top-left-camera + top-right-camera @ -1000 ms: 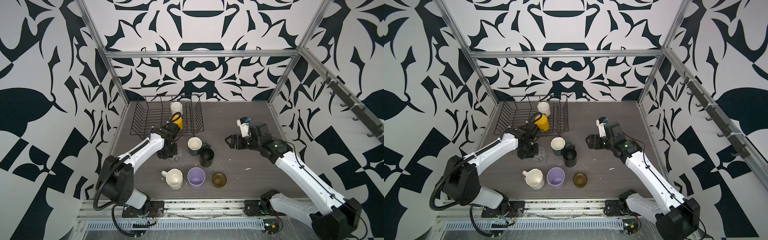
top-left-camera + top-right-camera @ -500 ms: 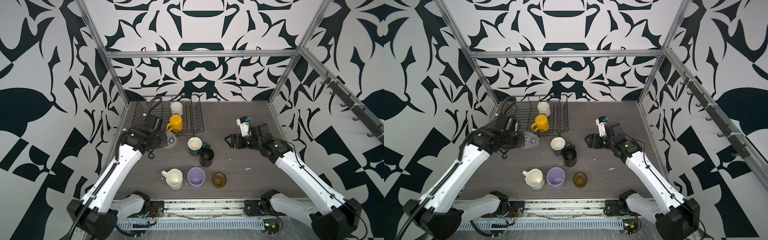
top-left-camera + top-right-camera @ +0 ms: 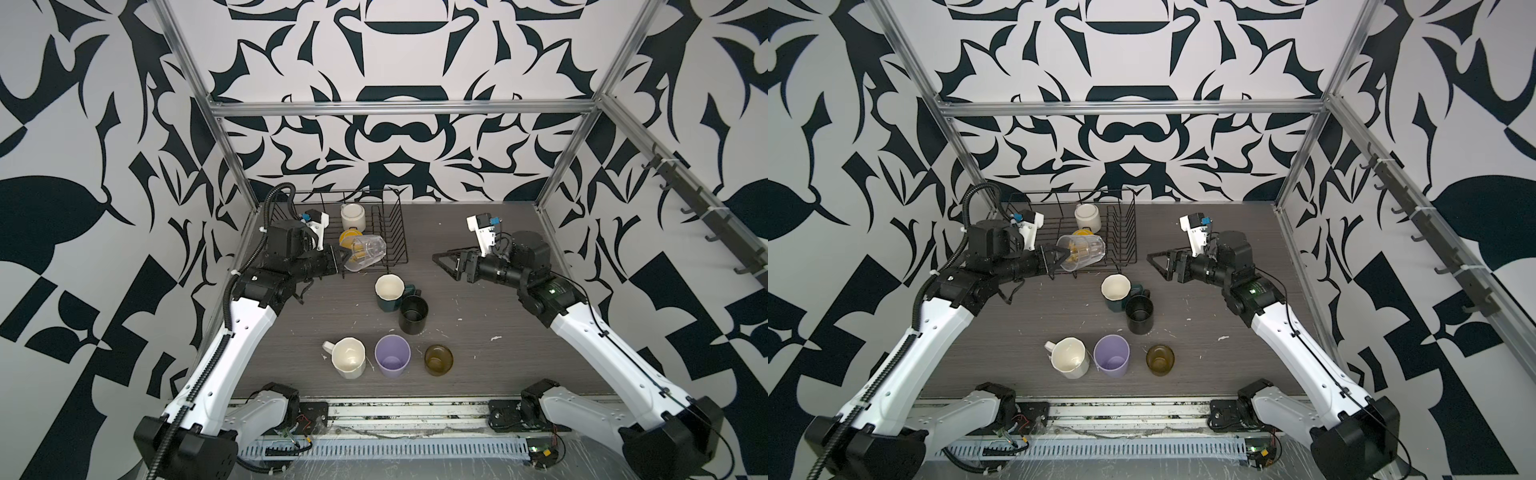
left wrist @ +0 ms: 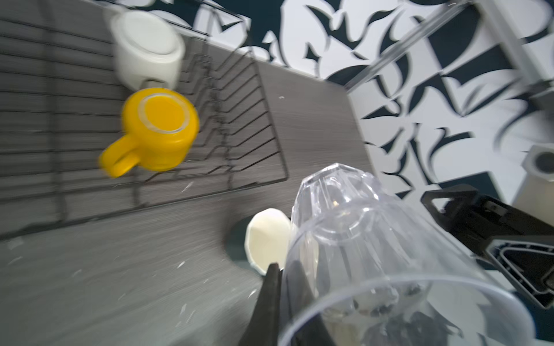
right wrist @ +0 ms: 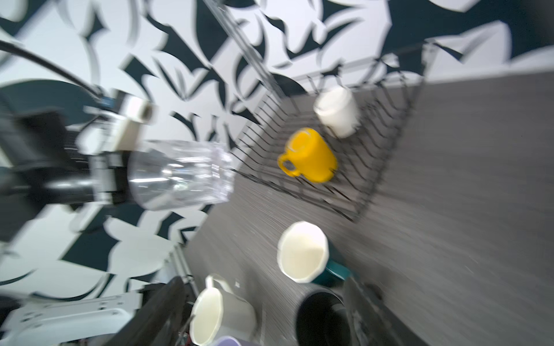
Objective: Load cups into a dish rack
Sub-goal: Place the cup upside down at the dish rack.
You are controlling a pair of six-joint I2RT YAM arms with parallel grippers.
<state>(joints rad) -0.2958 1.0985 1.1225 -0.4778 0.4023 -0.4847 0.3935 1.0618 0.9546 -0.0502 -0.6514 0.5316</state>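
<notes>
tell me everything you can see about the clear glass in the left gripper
The clear glass is a colourless, see-through tumbler with a wide round rim and walls tapering to a faceted, thick base. It looks empty. It lies on its side in the air, mouth toward the left gripper, which pinches its rim wall, one finger inside. It hangs over the near edge of the dish rack, touching nothing else that shows.

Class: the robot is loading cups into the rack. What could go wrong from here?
The left claw pinches only the rim of the clear glass, held sideways in the air; it could slip.
The upside-down yellow mug stands in the dish rack nearby; lowering there could knock them together.
</notes>
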